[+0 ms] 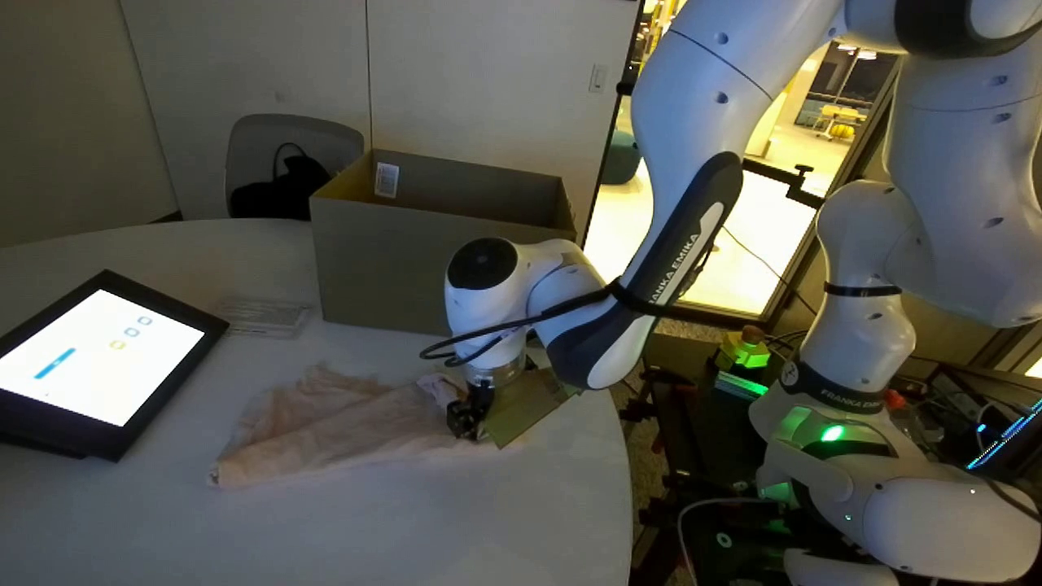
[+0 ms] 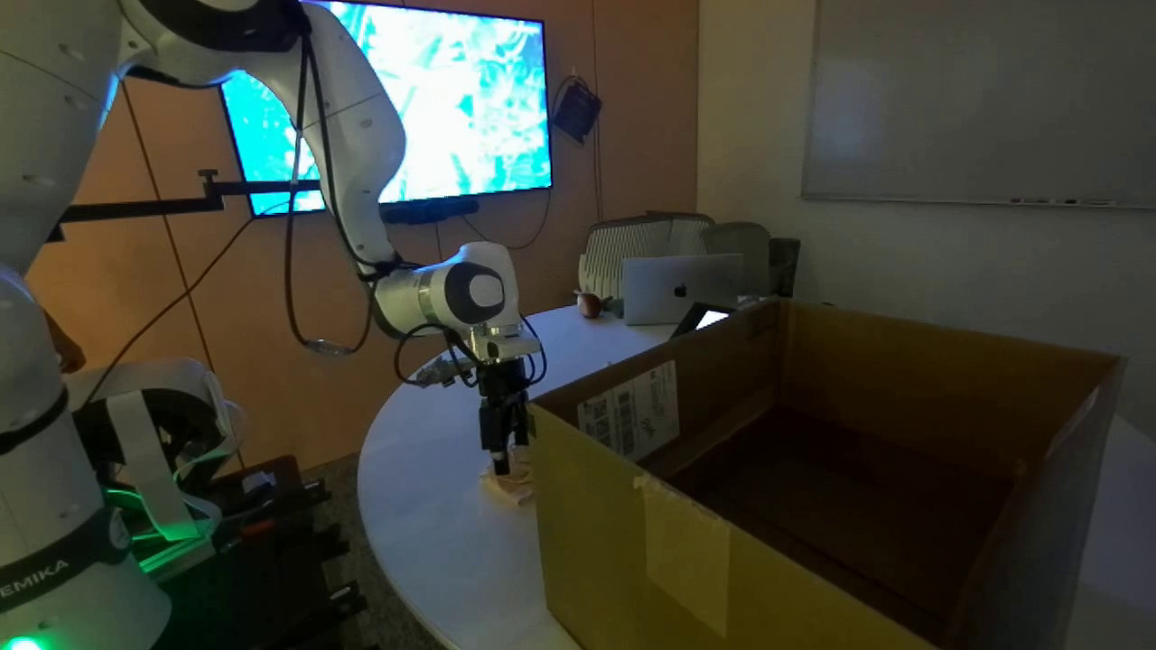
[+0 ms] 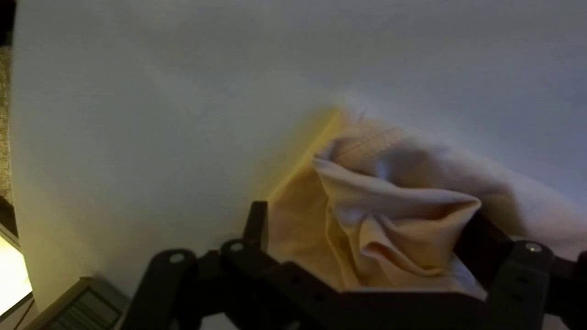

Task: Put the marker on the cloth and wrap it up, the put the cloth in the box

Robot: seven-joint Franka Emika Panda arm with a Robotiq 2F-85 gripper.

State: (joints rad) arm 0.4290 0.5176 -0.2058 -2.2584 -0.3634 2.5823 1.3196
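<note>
Crumpled and partly folded, the pale pink cloth (image 1: 334, 427) lies on the table, its bunched end (image 3: 394, 215) between my gripper's fingers. My gripper (image 3: 371, 229) points down at that end, low over the table, with its jaws wide apart. Bare space separates the left finger (image 3: 257, 224) from the raised folds; the right finger (image 3: 486, 247) is right against a fold, perhaps touching it. In both exterior views the gripper (image 1: 468, 423) is at the cloth, near the box. The marker is hidden or out of view. Open at the top, the brown cardboard box (image 1: 383, 268) stands upright behind the cloth.
A tablet (image 1: 98, 358) with a lit screen lies beyond the cloth's far end, and a flat transparent item (image 1: 264, 316) sits near it. Beside the gripper is a flat tan panel (image 1: 529, 407). The box wall (image 2: 623, 542) rises close to the gripper. A laptop (image 2: 682, 289) stands farther back.
</note>
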